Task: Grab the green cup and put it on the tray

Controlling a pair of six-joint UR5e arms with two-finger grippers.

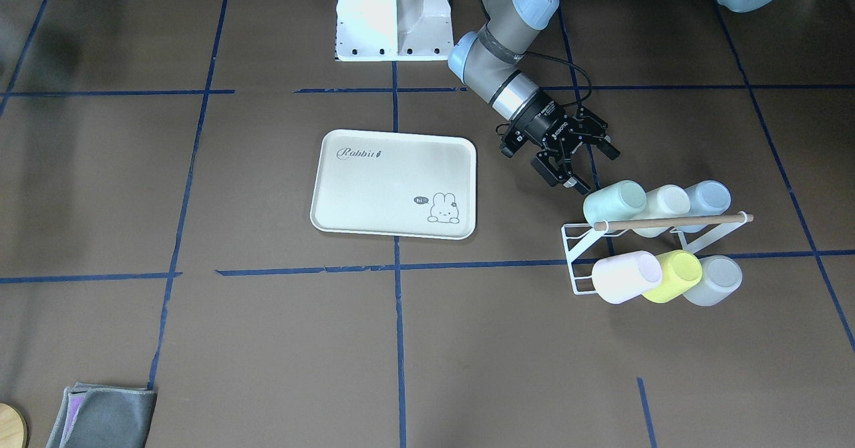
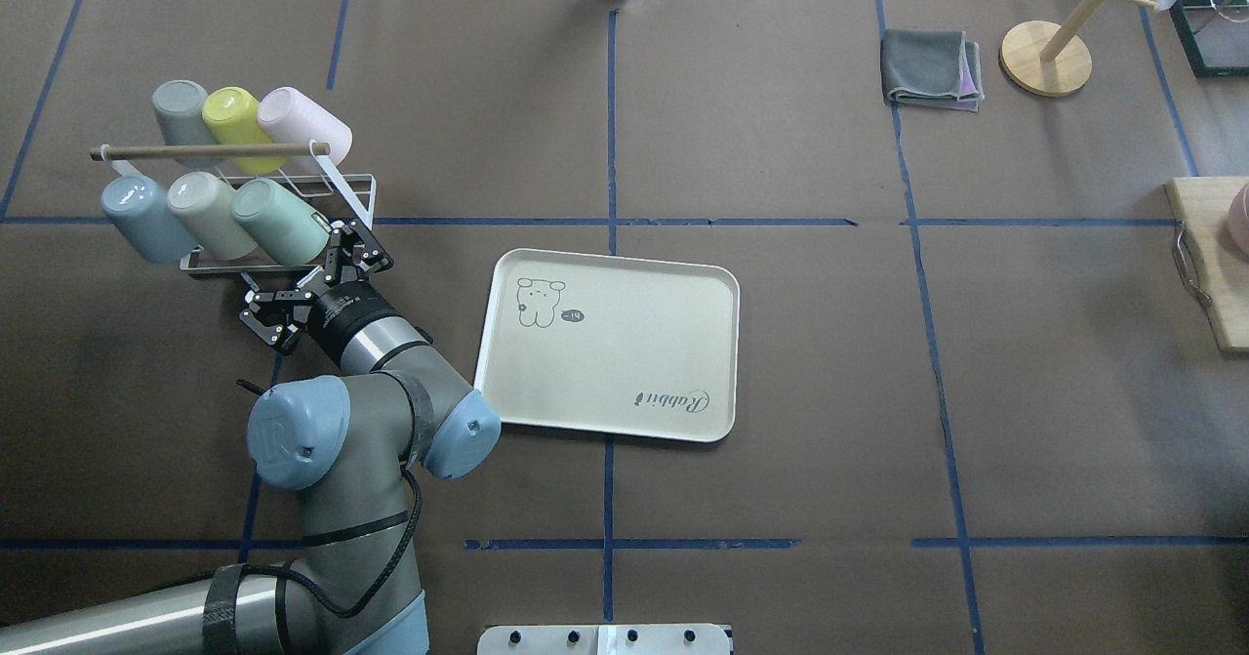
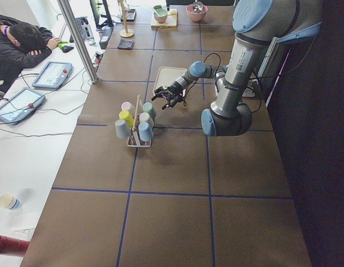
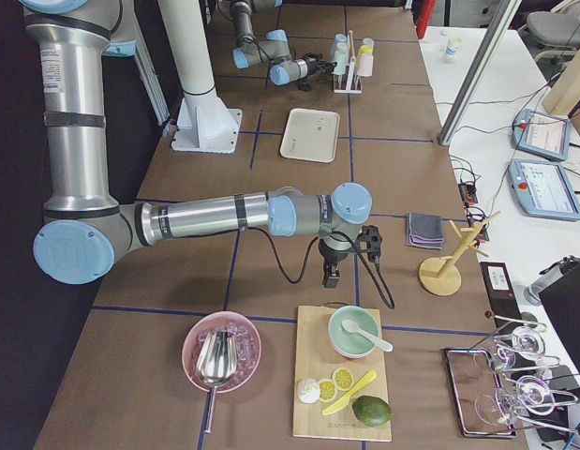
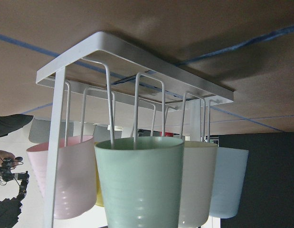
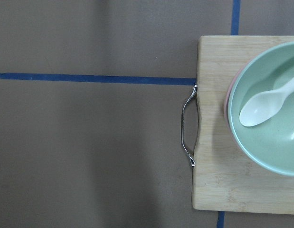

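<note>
Overhead exterior: left end effector [image 2: 307, 279] spread wide, holding nothing, just beside the lower end of the green cup [image 2: 283, 221]. The cup sits tilted over a wire prong of the white rack [image 2: 346, 186], at the tray-side end of the near row, toward the surface's far left corner. A cream cup [image 2: 205, 211] is tight against it.

Right end effector [image 4: 332, 275] hangs near the cutting board [image 4: 341, 375]; it is fully open.

Risks, judged:
- A finger could wedge against the cream cup.
- An off-axis pull could snag the prong and drag the light rack.
- The wooden dowel [image 2: 195, 151] could block a steep lift.

Room: bare surface lies between the rack and the tray [image 2: 634, 343], and nothing stands on the tray.
</note>
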